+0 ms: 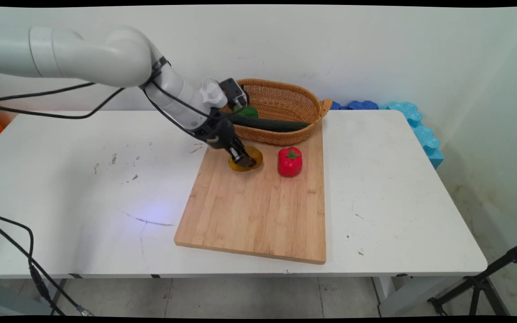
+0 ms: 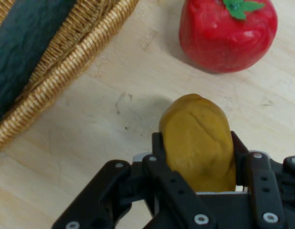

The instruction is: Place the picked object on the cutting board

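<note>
My black gripper [image 1: 243, 159] is low over the far end of the wooden cutting board [image 1: 258, 211], shut on a brownish-yellow potato [image 1: 250, 162]. In the hand view the potato [image 2: 199, 143] sits squeezed between the two fingers [image 2: 158, 148] just above the board [image 2: 90, 157]. A red bell pepper [image 1: 290, 161] with a green stem stands on the board just right of the potato; in the hand view the pepper [image 2: 228, 33] lies beyond the potato.
A wicker basket [image 1: 285, 96] stands at the board's far edge, holding a dark green cucumber [image 1: 269, 124] and a green vegetable [image 1: 246, 111]. The basket's rim [image 2: 66, 62] passes close to the gripper. Blue foam pieces [image 1: 413, 121] lie at the table's back right.
</note>
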